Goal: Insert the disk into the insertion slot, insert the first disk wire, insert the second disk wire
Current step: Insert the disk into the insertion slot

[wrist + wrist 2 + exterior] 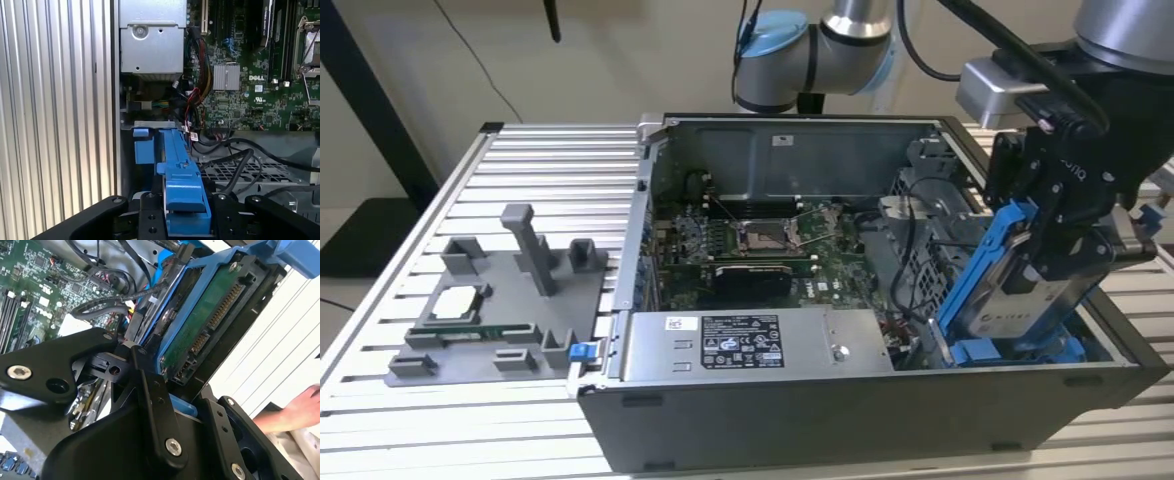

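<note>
The claw (pixel 1057 262) is pinching the disk (pixel 1011 285) by its blue carrier, one finger pressed on each side. The disk stands steeply tilted, its top leaning toward 1 o'clock and its bottom at 7 o'clock, dipping into the insertion slot (pixel 987 350). That slot is at the corner of the open computer case (pixel 854 420), roughly 4 o'clock from the processor socket (pixel 761 235). Most of the disk rises clear above the case. Black cables (pixel 100 310) lie loose just beside it. A person's hand (pixel 295 410) is over the slatted surface (pixel 520 150).
</note>
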